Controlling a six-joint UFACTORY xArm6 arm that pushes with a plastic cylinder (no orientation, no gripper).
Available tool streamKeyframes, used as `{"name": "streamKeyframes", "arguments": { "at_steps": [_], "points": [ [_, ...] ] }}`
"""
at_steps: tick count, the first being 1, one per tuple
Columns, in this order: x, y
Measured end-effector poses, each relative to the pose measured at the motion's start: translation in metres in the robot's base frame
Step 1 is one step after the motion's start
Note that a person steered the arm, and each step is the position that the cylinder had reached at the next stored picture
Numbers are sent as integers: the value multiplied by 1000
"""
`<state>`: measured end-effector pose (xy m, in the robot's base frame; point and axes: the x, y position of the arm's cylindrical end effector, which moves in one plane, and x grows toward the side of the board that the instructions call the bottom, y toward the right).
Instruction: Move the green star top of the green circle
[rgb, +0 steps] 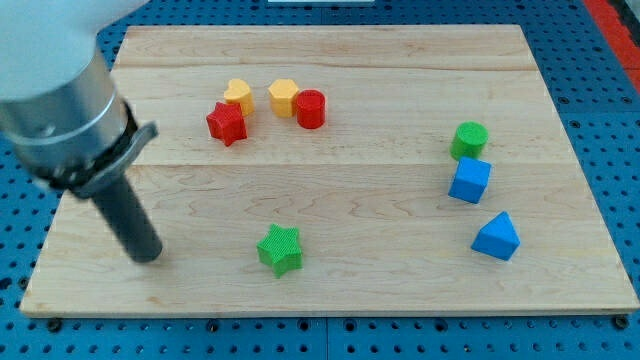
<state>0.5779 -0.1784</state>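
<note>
My tip (148, 256) rests near the table's (400, 290) bottom-left corner; being a bare rod, it clamps nothing. The green star (279, 249) lies near the bottom edge, the green circle (469, 140) near the right edge, well apart.

Star (279, 249) lower-left of circle (468, 140)

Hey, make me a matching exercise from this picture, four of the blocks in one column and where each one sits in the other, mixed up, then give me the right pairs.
Column one:
1. green star
2. green circle
3. red star
4. blue cube

Column two:
A. touching the yellow heart, view's top left
B. just below the green circle
C. alone near the view's bottom, right of my tip
D. uppermost of the three blocks at the view's right

Pairs: 1-C, 2-D, 3-A, 4-B
</note>
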Motion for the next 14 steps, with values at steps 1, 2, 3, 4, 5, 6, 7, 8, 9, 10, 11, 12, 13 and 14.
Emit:
{"name": "streamKeyframes", "arguments": {
  "at_steps": [1, 2, 3, 4, 5, 6, 7, 8, 9, 10, 11, 12, 13, 14],
  "points": [
    [30, 24],
    [-1, 82],
    [-7, 149],
    [-7, 203],
    [-49, 205],
    [-116, 204],
    [-160, 195],
    [-161, 111],
    [-175, 143],
    [-181, 219],
    [-194, 238],
    [-215, 208],
    [-229, 248],
    [-228, 323]
  ]
}}
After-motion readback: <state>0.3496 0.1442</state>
